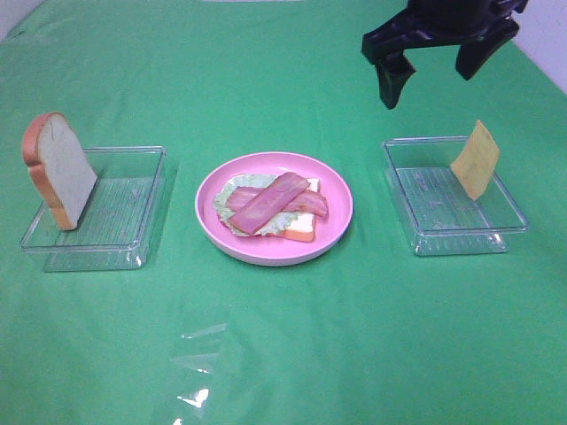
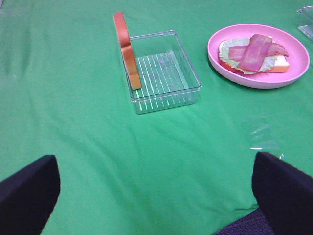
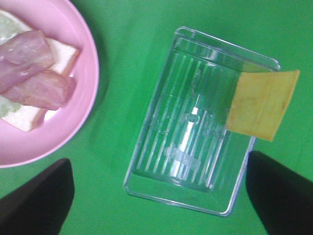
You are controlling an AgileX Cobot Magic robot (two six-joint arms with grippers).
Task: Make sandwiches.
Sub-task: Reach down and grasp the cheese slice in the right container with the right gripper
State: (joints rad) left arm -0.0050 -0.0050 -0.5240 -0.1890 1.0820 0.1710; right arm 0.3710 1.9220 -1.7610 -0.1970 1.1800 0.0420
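Wide-open, empty right fingers hover above the cheese square leaning against the clear tray

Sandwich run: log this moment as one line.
plate: bread, lettuce, bacon stacked | cheese: leaning on right tray rim | spare slice: upright at left tray edge | jaws: both open, empty
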